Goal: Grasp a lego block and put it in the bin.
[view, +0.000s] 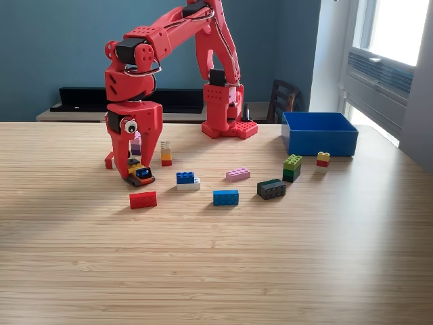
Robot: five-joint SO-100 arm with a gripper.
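fingers [132, 164] spread narrowly, straddling the small multicoloured lego block [140, 175] on the table [216, 257]; a grip isn't visible (judgement: carry to blue bin [318, 133]).

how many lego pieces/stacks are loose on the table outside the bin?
10, at least: three by the gripper (one may hide more), red, blue-on-white, pink, blue, dark, green stack, yellow-red beside the bin.

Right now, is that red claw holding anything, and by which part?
Cannot tell: the claw is right at a small multicoloured block, but whether its fingers grip it isn't visible.
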